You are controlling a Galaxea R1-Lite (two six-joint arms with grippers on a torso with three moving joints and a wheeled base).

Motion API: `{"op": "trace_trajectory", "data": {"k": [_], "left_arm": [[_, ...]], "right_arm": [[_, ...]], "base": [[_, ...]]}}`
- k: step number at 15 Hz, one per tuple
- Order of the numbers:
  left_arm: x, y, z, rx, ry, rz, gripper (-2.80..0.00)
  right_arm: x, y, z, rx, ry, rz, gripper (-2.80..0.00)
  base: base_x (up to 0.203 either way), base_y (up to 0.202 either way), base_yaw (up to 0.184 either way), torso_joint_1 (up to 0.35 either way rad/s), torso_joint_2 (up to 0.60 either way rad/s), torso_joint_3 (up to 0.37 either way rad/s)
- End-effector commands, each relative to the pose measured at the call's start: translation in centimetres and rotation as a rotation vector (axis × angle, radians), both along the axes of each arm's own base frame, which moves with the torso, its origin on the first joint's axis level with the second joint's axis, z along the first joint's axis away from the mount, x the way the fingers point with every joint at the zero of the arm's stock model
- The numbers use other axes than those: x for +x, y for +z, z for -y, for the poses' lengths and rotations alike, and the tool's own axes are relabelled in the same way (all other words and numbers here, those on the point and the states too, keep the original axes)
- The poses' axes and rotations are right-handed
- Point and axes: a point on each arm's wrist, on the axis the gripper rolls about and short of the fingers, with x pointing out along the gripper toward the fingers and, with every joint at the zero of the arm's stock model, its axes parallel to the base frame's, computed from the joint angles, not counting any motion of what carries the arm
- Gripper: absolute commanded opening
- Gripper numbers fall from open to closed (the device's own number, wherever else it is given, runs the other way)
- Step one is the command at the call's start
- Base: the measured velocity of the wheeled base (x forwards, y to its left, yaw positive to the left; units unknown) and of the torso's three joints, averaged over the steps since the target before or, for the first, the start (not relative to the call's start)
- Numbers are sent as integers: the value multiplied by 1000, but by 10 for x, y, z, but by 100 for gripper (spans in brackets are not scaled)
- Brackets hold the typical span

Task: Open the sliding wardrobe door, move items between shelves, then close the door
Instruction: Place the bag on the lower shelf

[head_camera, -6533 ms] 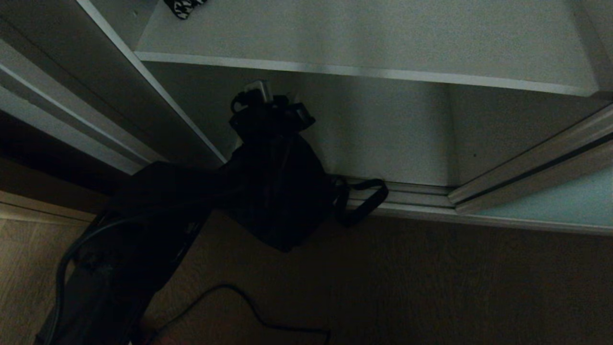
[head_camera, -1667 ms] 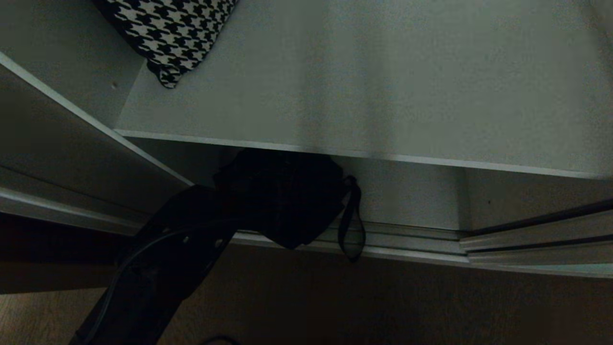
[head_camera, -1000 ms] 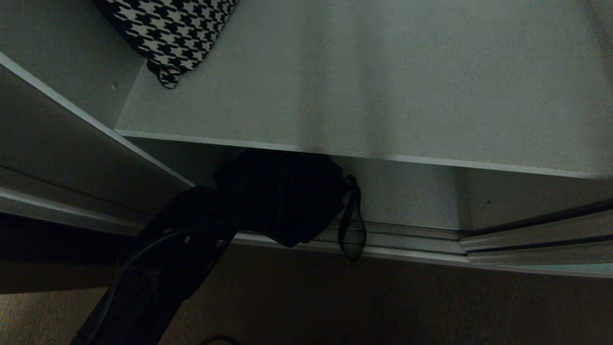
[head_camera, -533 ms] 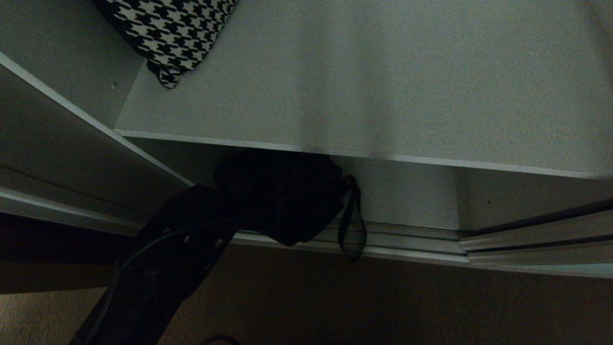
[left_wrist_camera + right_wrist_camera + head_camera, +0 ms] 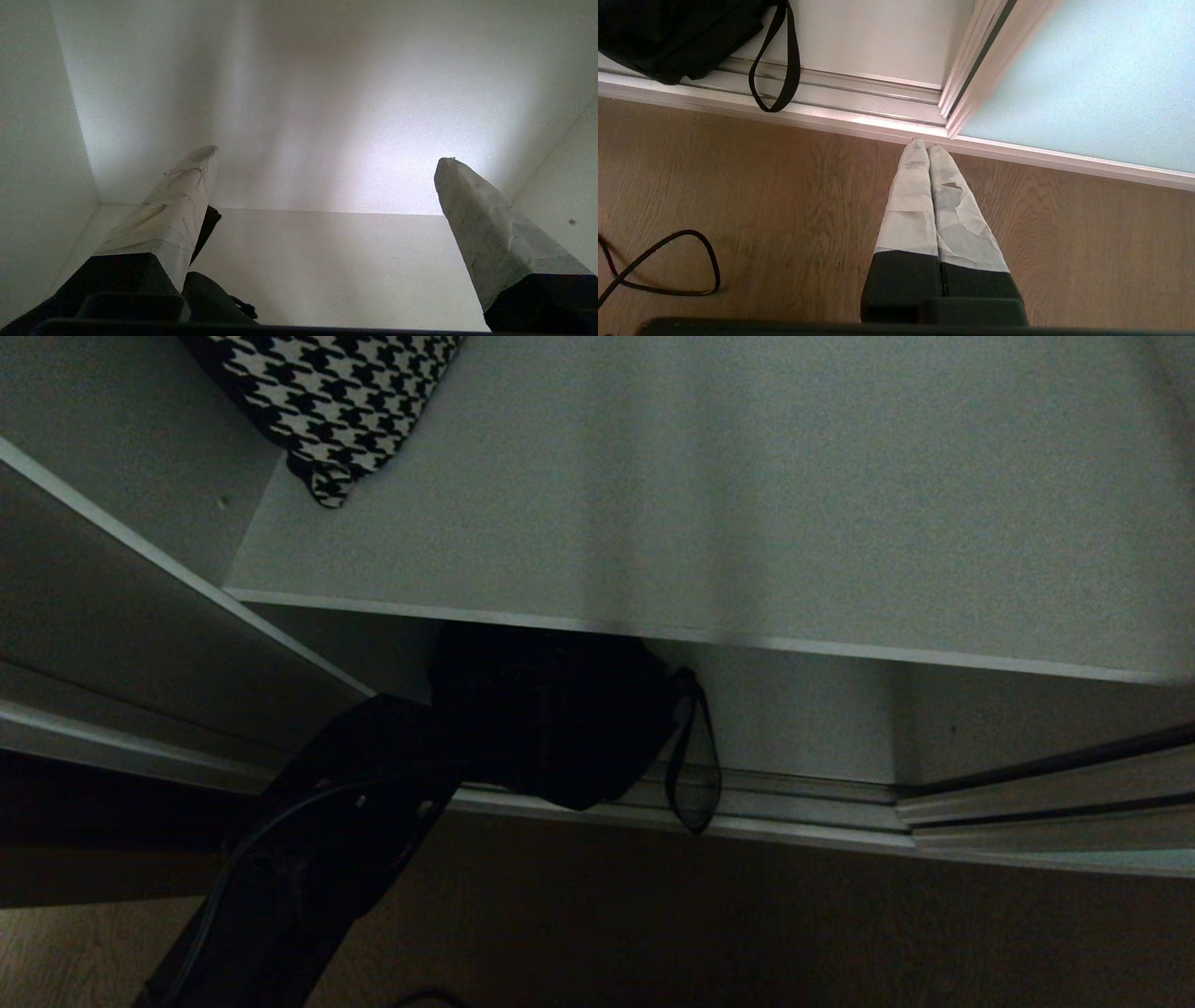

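The black bundle [image 5: 560, 719] is the covered wrist of my left arm, at the front of the lower shelf [image 5: 336, 261], under the upper shelf's front edge [image 5: 747, 642]. Part of it hangs over the door track, and its strap [image 5: 695, 775] loops down. My left arm [image 5: 308, 859] reaches in under the upper shelf. My left gripper [image 5: 327, 155] is open, with only bare shelf between its fingers. A bit of black fabric [image 5: 205, 303] sits beside one finger [image 5: 173, 210]. My right gripper [image 5: 928, 148] is shut and empty above the floor, at the bottom rail of the sliding wardrobe door [image 5: 1087, 84], which stands slid to the right.
A black-and-white houndstooth cloth [image 5: 327, 392] lies at the back left of the upper shelf [image 5: 700, 504]. The metal door track [image 5: 859, 100] runs along the wardrobe's foot. A black cable [image 5: 668, 275] loops over the wooden floor [image 5: 784, 196].
The bundle and its strap have settled slightly to the right under the upper shelf. The rest of the left arm stays in place.
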Motion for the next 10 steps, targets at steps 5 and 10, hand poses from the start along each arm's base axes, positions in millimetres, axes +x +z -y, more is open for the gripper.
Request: {"op": "trace_trajectory", "data": {"k": [5,10], "left_arm": [[2,-3,-2,9,1,7,0],[6,-17,0,115,-26,29,0]], "right_arm": [[0,0,0,0,0,3,-280],[0,0,0,-2,0,3,-280]], "base": [[0,0,0,0,0,0],[0,0,0,0,0,0]]}}
